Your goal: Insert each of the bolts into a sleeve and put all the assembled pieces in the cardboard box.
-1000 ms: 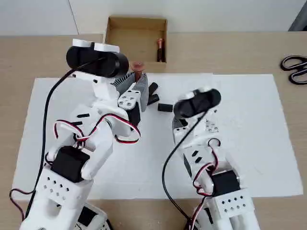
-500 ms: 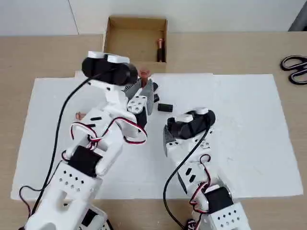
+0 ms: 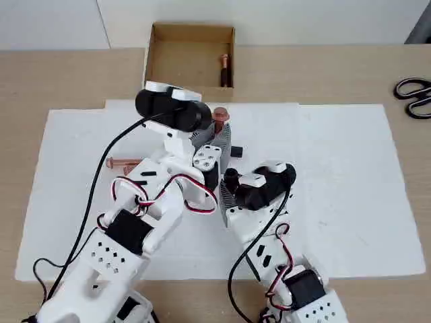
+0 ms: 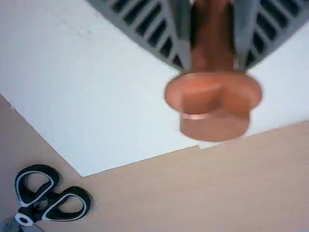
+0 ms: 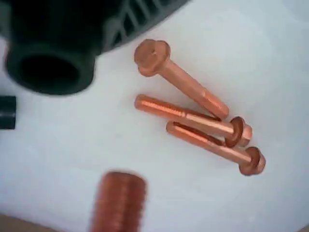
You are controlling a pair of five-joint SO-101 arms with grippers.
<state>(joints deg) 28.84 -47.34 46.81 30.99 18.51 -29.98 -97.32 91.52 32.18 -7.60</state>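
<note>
My left gripper (image 3: 217, 136) is shut on a copper bolt (image 3: 219, 115), held upright with its flanged head (image 4: 213, 102) sticking out past the grey fingers (image 4: 145, 24). Just in front of it, my right gripper (image 3: 231, 182) is shut on a black sleeve (image 5: 48, 64), open end showing. The threaded tip of the held bolt (image 5: 118, 203) hangs near that sleeve. Three loose bolts (image 5: 193, 116) lie together on the white paper (image 3: 337, 175), left of the arms (image 3: 122, 163). Another black sleeve (image 3: 236, 152) lies beside the left gripper. The cardboard box (image 3: 176, 62) at the back holds one assembled piece (image 3: 225, 69).
Black-handled scissors (image 3: 413, 95) lie on the wooden table at the far right, off the paper, and appear in the left wrist view (image 4: 48, 199). The right half of the paper is bare. A second sleeve's end (image 5: 7, 112) sits at the right wrist view's edge.
The left arm has carried the bolt to the right and nearer. The right arm has swung left toward it, bringing the two grippers close together.
</note>
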